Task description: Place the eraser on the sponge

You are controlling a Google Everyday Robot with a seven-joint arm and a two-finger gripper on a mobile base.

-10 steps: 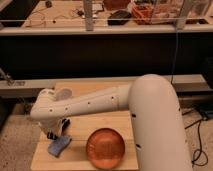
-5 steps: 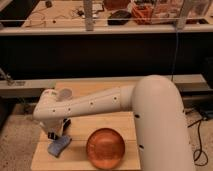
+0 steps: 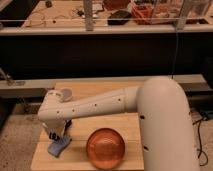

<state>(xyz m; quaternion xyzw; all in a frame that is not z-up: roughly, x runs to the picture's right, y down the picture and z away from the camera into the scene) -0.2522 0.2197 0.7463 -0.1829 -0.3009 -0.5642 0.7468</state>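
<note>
Here: sponge (image 3: 59, 146) flat, blue-grey, sm.; end effector (image 3: 60, 135) just abv.

The sponge (image 3: 59, 147) is showing a soft blue-grey against the desk (image 3: 100, 90), which is showing pale honey-coloured wood with faint plank lines running across it. The bowl (image 3: 105, 148) is glowing a shiny copper-orange, with lighter glints on its curve. The arm (image 3: 100, 104) is showing off-white, with a row of small dark dots along its side. The tool (image 3: 59, 134) is hanging under the arm's end at the desk's front left, just above the sponge, and is showing black. The floor (image 3: 15, 135) on the left is showing a grey speckle, and the panel (image 3: 100, 55) behind the desk is showing near-black.
</note>
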